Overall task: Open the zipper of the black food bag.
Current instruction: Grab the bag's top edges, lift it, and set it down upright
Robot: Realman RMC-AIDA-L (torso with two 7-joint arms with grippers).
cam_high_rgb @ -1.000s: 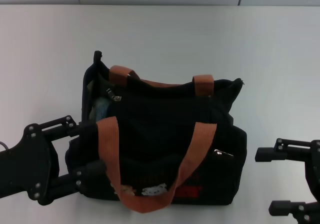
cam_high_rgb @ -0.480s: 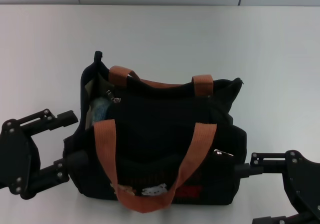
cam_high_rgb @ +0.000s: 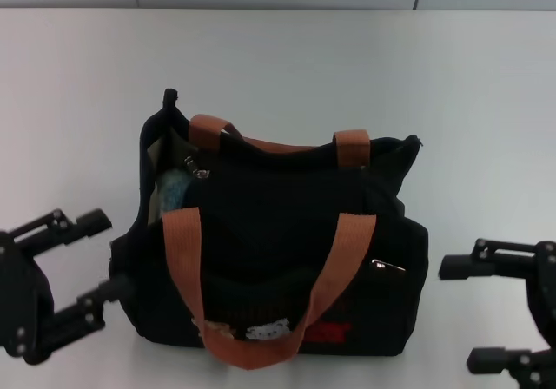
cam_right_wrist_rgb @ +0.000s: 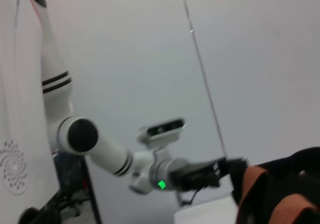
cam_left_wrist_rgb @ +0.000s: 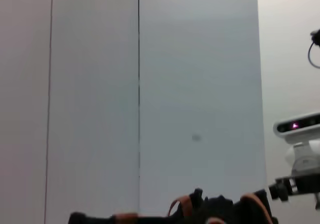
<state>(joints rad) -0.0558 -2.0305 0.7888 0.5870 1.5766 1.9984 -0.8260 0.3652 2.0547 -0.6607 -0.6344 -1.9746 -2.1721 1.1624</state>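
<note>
At the middle of the white desk [cam_high_rgb: 278, 68], the boxy black fabric food bag [cam_high_rgb: 278, 259] is sitting, its zipper [cam_high_rgb: 195, 168] partly open. Both the left gripper [cam_high_rgb: 91, 259] and right gripper [cam_high_rgb: 460, 311] are flanking it, jaws spread, holding nothing; steadying one end should ease the pull.

A white table [cam_high_rgb: 347, 85] carries the black food bag [cam_high_rgb: 287, 259] alone.

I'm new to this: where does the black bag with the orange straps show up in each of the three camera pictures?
Head view: the black food bag sits at centre, between both grippers.
Left wrist view: only its top shows at the bottom edge.
Right wrist view: one corner at the lower right.
Shared landmark: the orange-brown straps.
</note>
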